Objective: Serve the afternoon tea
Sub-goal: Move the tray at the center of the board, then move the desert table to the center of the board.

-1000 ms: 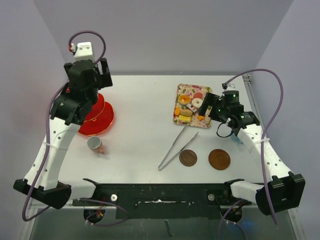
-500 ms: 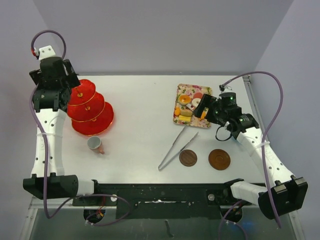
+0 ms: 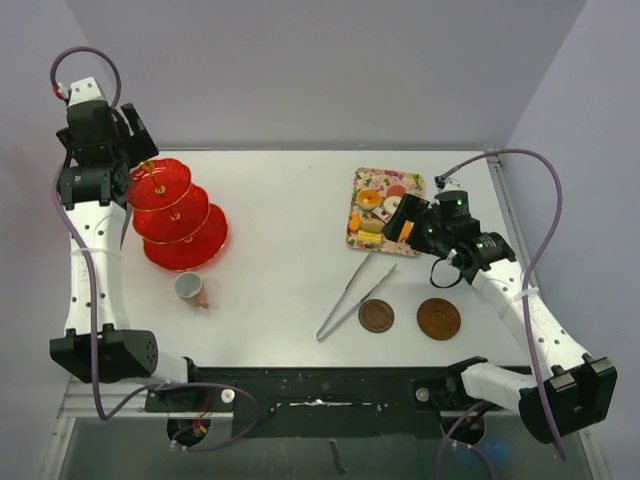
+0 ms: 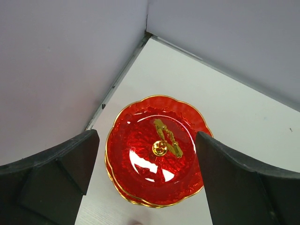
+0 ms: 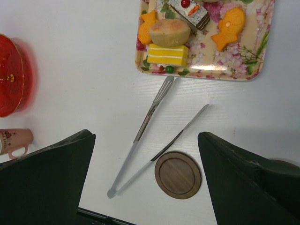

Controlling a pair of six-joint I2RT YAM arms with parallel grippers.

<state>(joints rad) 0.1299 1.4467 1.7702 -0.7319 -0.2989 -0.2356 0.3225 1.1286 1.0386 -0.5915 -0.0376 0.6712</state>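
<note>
1. The red three-tier stand (image 3: 178, 215) is set upright at the far left of the bench (image 3: 290, 230), with its gold handle (image 4: 166, 138) on top. No food is seen on the top tier, and the rims of the lower tiers that show look bare as well.
2. The left pincer (image 4: 146, 135) is held above the stand with its fingers wide apart. Nothing is gripped and no contact is seen.
3. The stand is judged stiff, glossy and probably brittle, and tall enough for its base to tip easily. It is best taken by the gold handle, since the tier rims are thin and slippery.
4. The cakes and sweets (image 5: 168, 55) are laid on a floral tray (image 5: 246, 58) at the far right. A yellow layered slice, a muffin touching it, orange fish-shaped biscuits and a dark slice with a red topping are made out. They are judged light, small and perhaps soft, so a gentle hold across the sides is called for.
5. The right pincer (image 5: 145, 135) is spread open and empty, held above the bench beside the tray. The tongs (image 5: 164, 90) lie between the tray and the saucers.
6. A brown saucer (image 3: 376, 316) and a second saucer (image 3: 439, 319) lie near each other, apart, with nothing on either. The pink cup (image 3: 190, 289) is placed just beside the stand, not on a saucer, and what is in it cannot be told. No light-blue cup is made out.
</note>
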